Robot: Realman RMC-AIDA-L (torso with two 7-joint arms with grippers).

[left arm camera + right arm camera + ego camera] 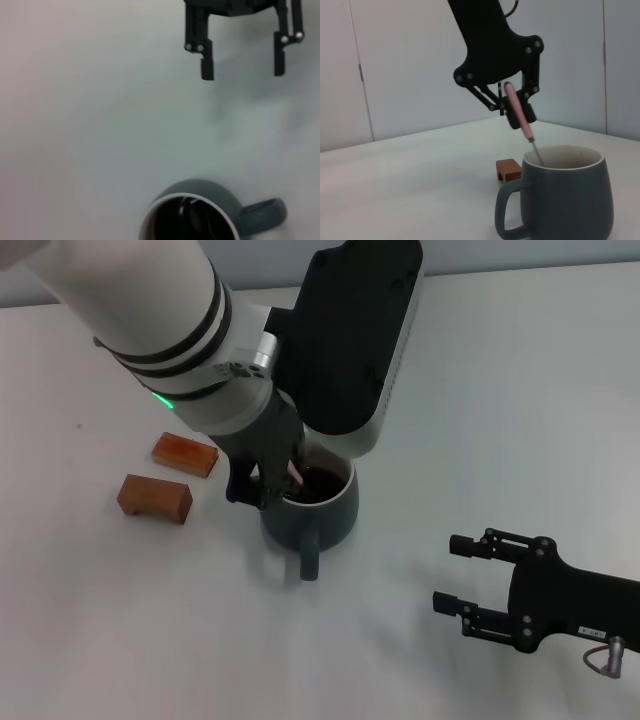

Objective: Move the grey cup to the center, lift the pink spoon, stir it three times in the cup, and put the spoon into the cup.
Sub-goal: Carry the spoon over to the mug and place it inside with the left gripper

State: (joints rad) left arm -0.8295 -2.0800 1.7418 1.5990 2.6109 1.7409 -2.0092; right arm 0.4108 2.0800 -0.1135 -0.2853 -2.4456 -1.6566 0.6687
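Cup (325, 505): one; spoon (519, 111): one, in left pincer (512, 107); blocks (170, 476): two.

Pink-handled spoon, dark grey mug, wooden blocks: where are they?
Pink-handled metal spoon (516, 107): right wrist view, handle.
Dark grey ceramic mug (570, 200): right wrist view, outer wall.
Brown wooden blocks (155, 497): head view, nearer block's top.

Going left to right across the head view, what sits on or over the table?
Two wooden blocks → left gripper holding the pink spoon in the grey cup → right gripper, open over bare table.
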